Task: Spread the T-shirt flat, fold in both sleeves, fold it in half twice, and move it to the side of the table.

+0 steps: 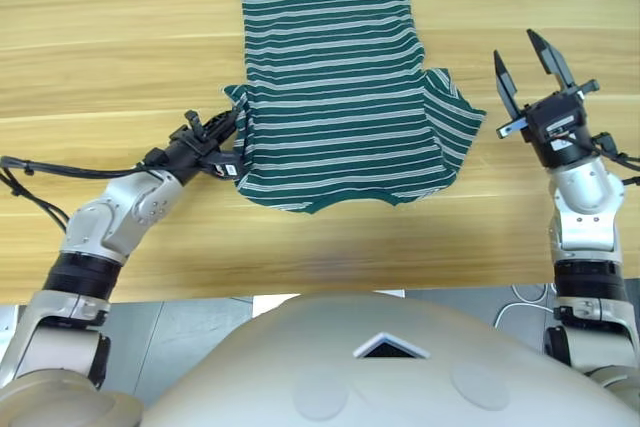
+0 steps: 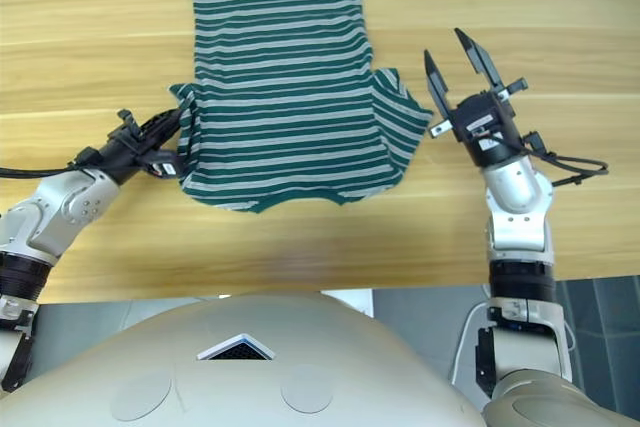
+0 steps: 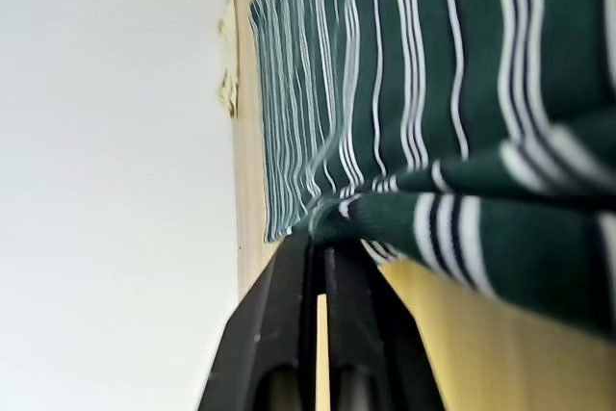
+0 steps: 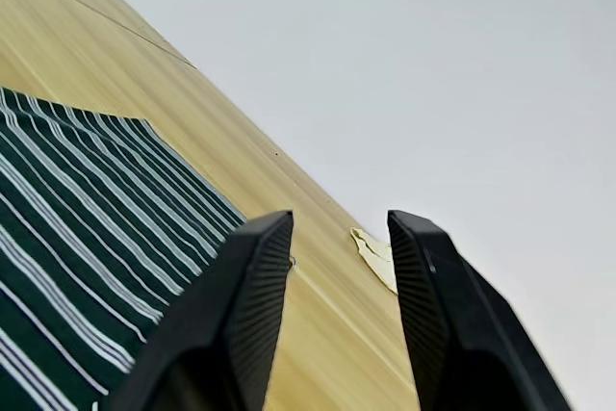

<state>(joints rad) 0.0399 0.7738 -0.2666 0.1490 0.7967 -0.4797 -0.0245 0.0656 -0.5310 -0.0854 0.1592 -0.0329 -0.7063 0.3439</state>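
The T-shirt [image 1: 335, 97], dark green with thin pale stripes, lies on the wooden table [image 1: 120, 47] in front of the robot, roughly midway between the two arms. Its straight edge points away from the robot, and the wider part with the sleeves lies nearer. The body is mostly flat. The sleeve on the robot's right fans out sideways with a few soft creases. On the robot's left only a small triangle of sleeve sticks out past the body.

The left hand [image 1: 232, 142] sits low at that left edge of the shirt, just below the small triangle and close to the table surface. In the left wrist view its two dark fingers [image 3: 289, 286] stand almost together, with only a slit between them. A rolled fold of the striped cloth is pinched at their tips, so this hand holds the shirt's edge.

The right hand [image 1: 515, 47] is just beside the right sleeve, apart from the cloth and touching nothing. Its fingers are partly open and point away from the robot. The right wrist view shows bare table through the gap between its ribbed fingertips [image 4: 255, 286].

A small pale scrap [image 4: 375, 257] sits at the far edge of the table, well apart from the shirt.
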